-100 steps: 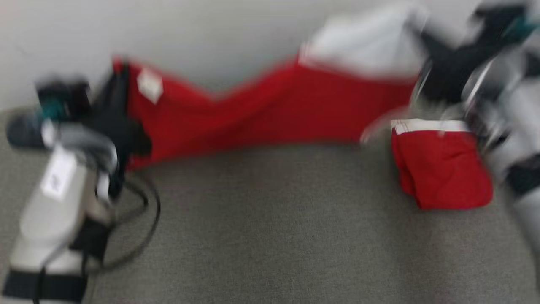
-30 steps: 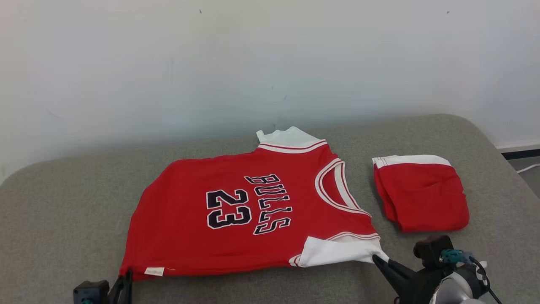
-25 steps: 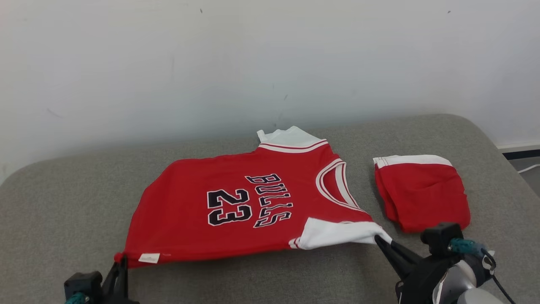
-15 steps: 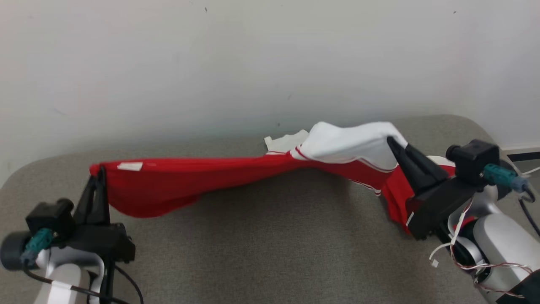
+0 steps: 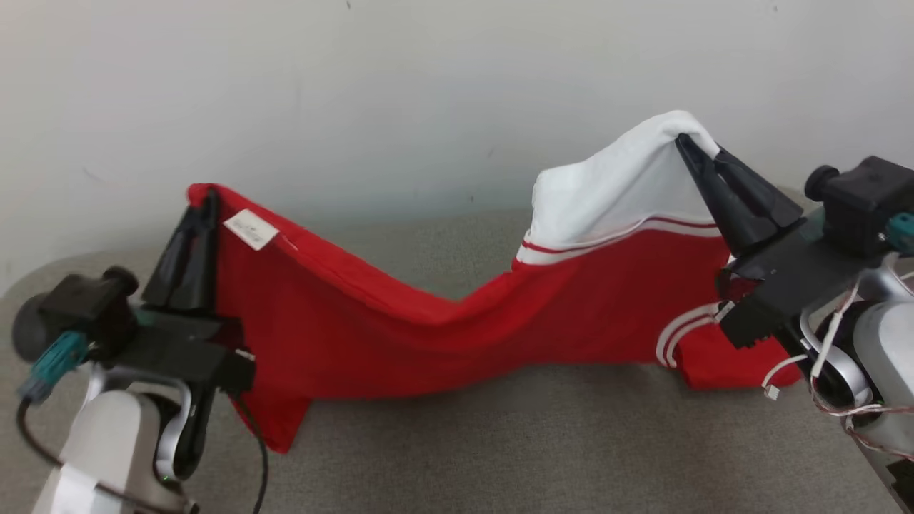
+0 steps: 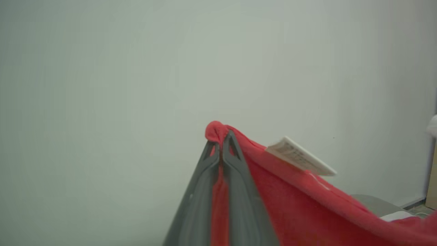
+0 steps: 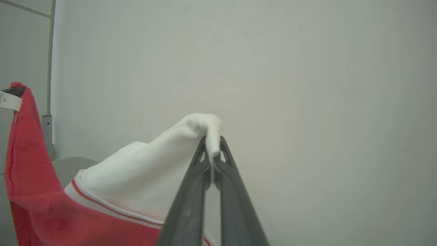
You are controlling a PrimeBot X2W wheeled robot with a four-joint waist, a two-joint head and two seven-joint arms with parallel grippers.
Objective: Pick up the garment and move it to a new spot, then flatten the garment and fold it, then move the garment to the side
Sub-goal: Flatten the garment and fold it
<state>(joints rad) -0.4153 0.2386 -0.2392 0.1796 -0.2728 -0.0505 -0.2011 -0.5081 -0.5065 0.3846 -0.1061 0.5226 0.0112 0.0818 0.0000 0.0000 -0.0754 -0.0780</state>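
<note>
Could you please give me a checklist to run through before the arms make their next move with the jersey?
1. Left gripper shut on the jersey beside its label: ok.
2. Right gripper shut on the white sleeve: ok.
3. Jersey taut between the grippers: not ok, the top edge sags in the middle.
4. Jersey lifted clear of the cushion: ok, its lower edge hangs in the air.
5. Cushion behind the jersey free for laying it down: cannot tell, the cloth hides it.
</note>
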